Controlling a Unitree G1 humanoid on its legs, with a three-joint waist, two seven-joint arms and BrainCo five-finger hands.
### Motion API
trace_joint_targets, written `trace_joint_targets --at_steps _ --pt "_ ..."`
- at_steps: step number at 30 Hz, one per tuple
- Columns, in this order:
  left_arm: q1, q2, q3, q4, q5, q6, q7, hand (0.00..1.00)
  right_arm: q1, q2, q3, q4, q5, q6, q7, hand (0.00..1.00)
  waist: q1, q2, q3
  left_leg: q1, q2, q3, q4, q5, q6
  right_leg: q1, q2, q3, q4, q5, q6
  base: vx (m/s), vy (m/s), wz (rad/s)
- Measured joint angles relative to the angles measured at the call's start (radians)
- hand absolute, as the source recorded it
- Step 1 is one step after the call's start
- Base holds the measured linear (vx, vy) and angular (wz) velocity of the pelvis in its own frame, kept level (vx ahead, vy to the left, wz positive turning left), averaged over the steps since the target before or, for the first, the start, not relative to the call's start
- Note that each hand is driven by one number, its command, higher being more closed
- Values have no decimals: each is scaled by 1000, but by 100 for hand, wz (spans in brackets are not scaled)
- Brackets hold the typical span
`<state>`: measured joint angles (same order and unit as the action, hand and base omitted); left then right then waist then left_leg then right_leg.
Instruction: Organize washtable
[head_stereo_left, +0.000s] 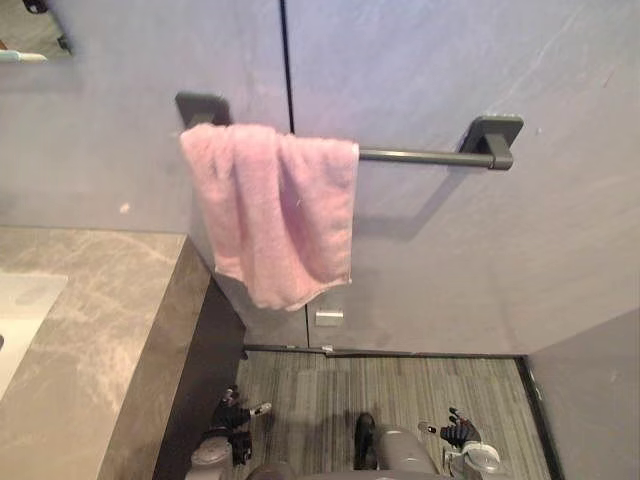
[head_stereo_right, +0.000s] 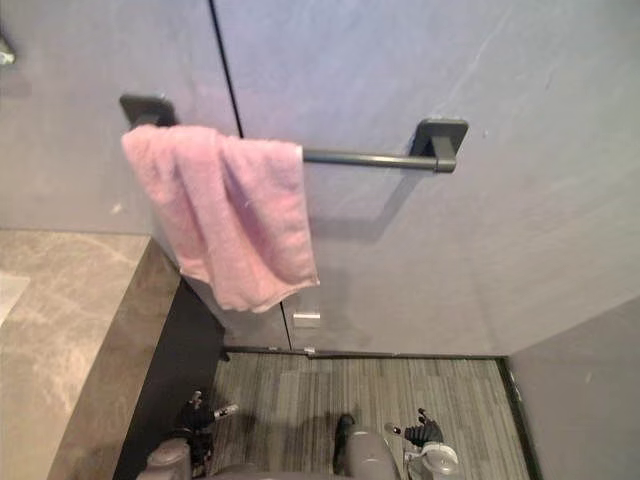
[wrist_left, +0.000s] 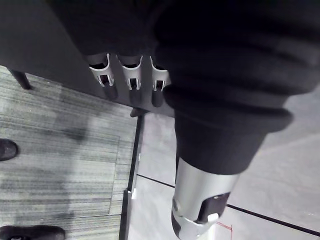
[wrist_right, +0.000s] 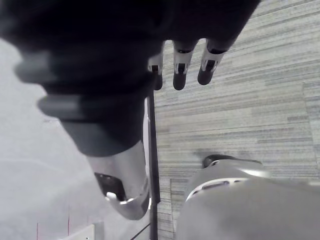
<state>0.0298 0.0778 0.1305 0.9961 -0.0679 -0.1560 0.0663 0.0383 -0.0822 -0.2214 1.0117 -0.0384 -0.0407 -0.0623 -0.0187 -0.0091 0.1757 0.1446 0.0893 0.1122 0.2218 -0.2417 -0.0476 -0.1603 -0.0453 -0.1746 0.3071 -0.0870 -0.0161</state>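
Up on the grey wall, as the left eye view has it, a pink towel (head_stereo_left: 270, 210) hangs over the left end of a dark towel bar (head_stereo_left: 425, 155). It is bunched rather than spread, and its lower edge slants. To the left and lower runs the marble desk (head_stereo_left: 100, 330) with a corner of a white sink (head_stereo_left: 20, 310) set into it, and the stretch I can see carries nothing. Low by the striped floor (head_stereo_left: 330, 385), the left hand (head_stereo_left: 235, 415) and right hand (head_stereo_left: 458, 432) hang well apart from both towel and desk. The right eye view agrees, with the towel draped over the bar and touched by neither hand. The left wrist view shows that hand's fingers (wrist_left: 131, 75) straight and loose, holding nothing. The right wrist view shows its fingers (wrist_right: 181, 65) just as slack and empty. I'd judge the towel step done, bar some straightening along the bar. Most of the desk lies out of sight, so I can't say what tidying remains there.
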Motion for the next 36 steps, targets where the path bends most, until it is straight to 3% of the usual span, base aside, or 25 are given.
trace_joint_targets --at_steps 3,5,8,10,12,14,20,29,33,36 --pt "-6 -24 14 -16 1 0 -1 0 23 6 -2 -20 9 0 -3 0 8 -3 3 -126 57 10 325 1 -57 79 15 -18 -37 -35 -13 222 -152 23" --pt "8 -41 23 -17 1 0 -1 0 32 15 4 -40 15 0 -4 0 19 -5 4 -181 111 61 436 -21 -53 137 28 -19 -61 -46 -21 180 -39 -11" --pt "7 -40 23 -18 1 1 -1 0 20 18 3 -51 31 -2 -5 0 30 -2 2 -215 102 54 294 -26 -41 144 22 12 -72 -42 -16 132 47 -31" --pt "8 -34 17 -9 0 1 0 0 15 12 -2 -40 31 -2 -11 0 34 19 -3 -196 76 6 64 88 -52 150 25 45 -89 -38 18 151 159 -36" --pt "9 -26 17 -5 0 0 1 0 25 24 -1 -39 31 -2 -12 0 32 4 -6 -167 54 13 21 100 -45 174 12 53 -130 -24 39 136 134 -10" --pt "10 -15 17 -5 0 0 0 0 39 27 -6 -37 30 -1 -12 0 32 -7 -8 -149 31 30 -3 103 -40 186 -9 64 -155 -16 51 109 134 -8" --pt "22 -8 -6 1 1 0 -1 0 43 22 -11 -12 30 -9 -13 0 29 -2 -12 -72 -2 39 -87 122 -24 239 -22 70 -200 -11 64 39 36 -3" --pt "30 16 -13 25 -11 -1 5 0 37 -8 -5 26 29 -10 -23 0 24 6 -28 -55 -5 20 -166 171 -25 246 -10 59 -244 18 56 -21 -17 3" --pt "46 24 -12 -56 -59 -6 29 0 37 -13 5 25 29 -16 -25 0 7 1 -29 -53 -12 -19 -188 197 -21 261 -12 27 -267 35 54 -85 -13 24" --pt "89 27 -11 -218 -80 -9 43 0 34 -25 28 18 28 -20 -26 0 9 1 -30 -53 -14 -29 -197 207 -19 262 -13 23 -275 45 55 -100 -5 7"
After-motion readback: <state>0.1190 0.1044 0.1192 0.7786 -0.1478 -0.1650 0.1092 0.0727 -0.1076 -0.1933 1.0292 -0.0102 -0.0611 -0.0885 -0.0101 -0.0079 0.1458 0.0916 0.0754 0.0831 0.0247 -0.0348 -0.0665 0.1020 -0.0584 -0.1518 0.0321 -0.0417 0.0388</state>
